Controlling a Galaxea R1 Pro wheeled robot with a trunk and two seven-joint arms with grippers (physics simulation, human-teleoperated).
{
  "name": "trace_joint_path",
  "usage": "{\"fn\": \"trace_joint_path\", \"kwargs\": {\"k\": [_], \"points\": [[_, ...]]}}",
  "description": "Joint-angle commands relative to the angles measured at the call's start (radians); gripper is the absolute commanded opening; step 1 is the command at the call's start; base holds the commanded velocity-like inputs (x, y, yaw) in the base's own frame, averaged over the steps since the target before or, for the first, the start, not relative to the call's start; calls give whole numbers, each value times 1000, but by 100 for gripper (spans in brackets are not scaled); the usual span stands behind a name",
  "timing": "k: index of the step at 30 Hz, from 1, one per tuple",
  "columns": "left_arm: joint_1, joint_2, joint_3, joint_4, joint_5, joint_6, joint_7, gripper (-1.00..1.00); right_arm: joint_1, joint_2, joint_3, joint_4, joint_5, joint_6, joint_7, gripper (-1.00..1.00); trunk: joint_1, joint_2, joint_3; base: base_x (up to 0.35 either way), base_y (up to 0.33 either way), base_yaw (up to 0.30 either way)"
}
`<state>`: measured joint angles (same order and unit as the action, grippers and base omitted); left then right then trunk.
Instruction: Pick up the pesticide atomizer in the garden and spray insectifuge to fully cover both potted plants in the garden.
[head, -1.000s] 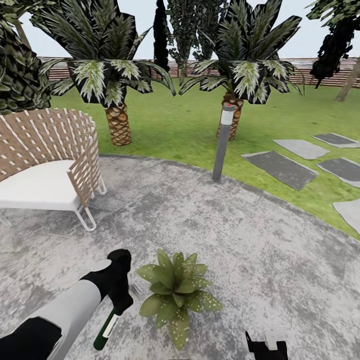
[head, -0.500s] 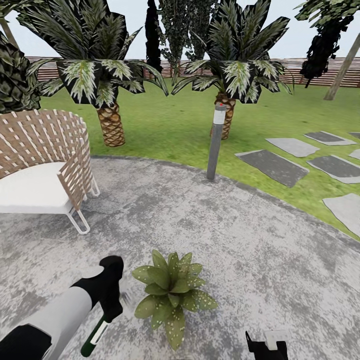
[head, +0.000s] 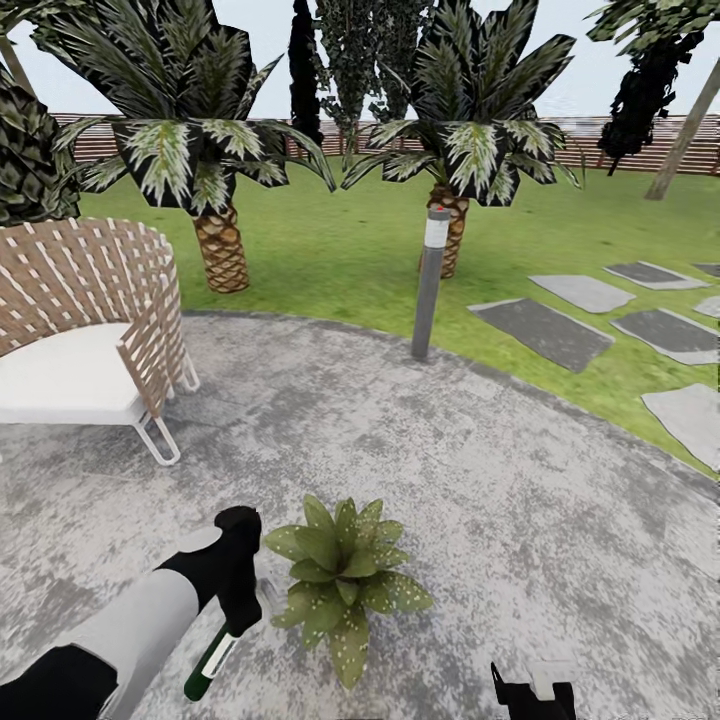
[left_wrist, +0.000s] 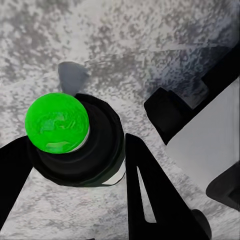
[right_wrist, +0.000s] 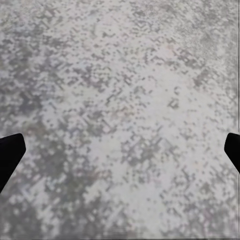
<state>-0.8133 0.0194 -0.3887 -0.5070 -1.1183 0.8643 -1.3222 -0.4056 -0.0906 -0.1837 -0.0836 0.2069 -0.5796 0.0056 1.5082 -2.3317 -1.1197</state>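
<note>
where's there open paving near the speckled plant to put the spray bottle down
Bare paving lies between the potted plant and the bollard lamp, and to the plant's right toward the lawn. It is crowded on the plant's left, where the left gripper holds the pesticide atomizer close beside the leaves.

A garden with a paved patio

Palms (head: 205, 150) are standing on lawn (head: 340, 250), a slat fence (head: 610, 145) is running across the top, a woven chair (head: 90, 330) is sitting at left.
</note>
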Motion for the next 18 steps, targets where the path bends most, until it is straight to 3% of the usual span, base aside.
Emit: {"fn": "trace_joint_path", "kwargs": {"k": [1, 4, 9, 12, 18], "points": [[-1, -3, -5, -2, -6, 9, -9, -100, -1, 0, -9, 1, 9, -3, 1, 100, 0, 0, -1, 0, 0, -219], [2, -1, -8, 0, -19, 9, -9, -100, -1, 0, -8, 1, 9, -3, 1, 100, 0, 0, -1, 0, 0, -224], [8, 16, 4, 8, -99, 9, -12, -100, -1, 0, -8, 1, 9, -3, 1, 100, 0, 0, -1, 0, 0, -47], [8, 18, 8, 8, -104, 10, -18, -100, -1, 0, -8, 1, 9, -3, 1, 100, 0, 0, -1, 0, 0, -3], [9, -6, 14, 1, -95, 12, -21, -100, 0, 0, -8, 1, 9, -3, 1, 100, 0, 0, -1, 0, 32, 0]]}}
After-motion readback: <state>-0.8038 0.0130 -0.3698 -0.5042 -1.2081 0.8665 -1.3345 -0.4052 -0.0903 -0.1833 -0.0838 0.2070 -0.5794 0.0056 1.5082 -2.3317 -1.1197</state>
